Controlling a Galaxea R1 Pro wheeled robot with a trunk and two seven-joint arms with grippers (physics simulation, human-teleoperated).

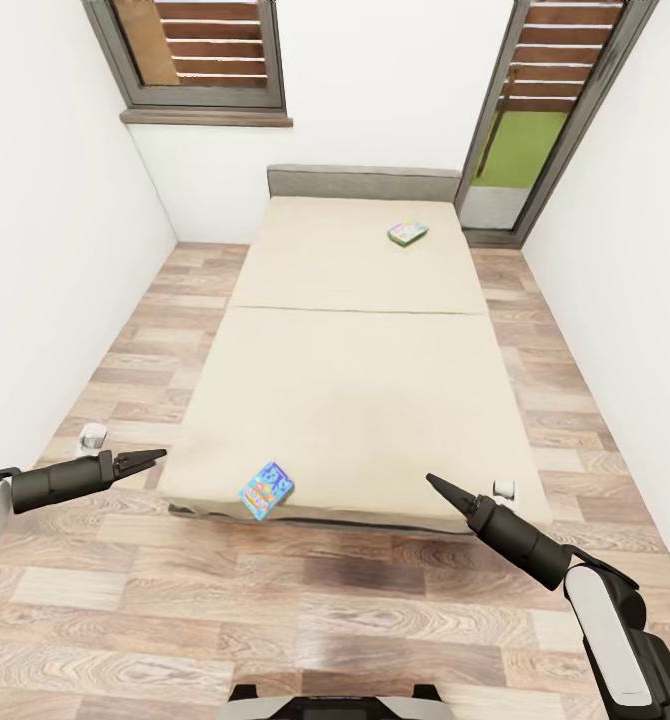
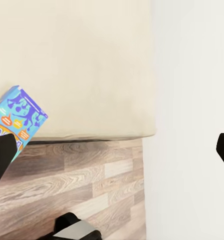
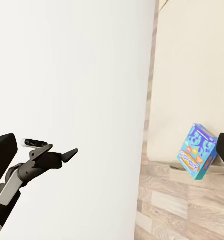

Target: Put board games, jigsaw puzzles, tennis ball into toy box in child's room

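Two board games lie on the cream bed (image 1: 355, 400). The blue one (image 1: 266, 490) sits at the near edge, slightly overhanging, and the white-green one (image 1: 407, 232) is near the headboard. My left gripper (image 1: 147, 459) hovers open off the bed's near left corner, left of the blue game (image 2: 19, 120). To the right of that game (image 3: 197, 152), my right gripper (image 1: 438, 485) is open over the near edge. Neither gripper holds anything. The table, toy box, jigsaw puzzles and tennis ball are out of view.
White walls close in on both sides, with strips of wood floor (image 1: 125, 330) along the bed. A window (image 1: 200, 50) and a glass door (image 1: 535, 120) are in the far wall. Small white cameras sit on my two wrists.
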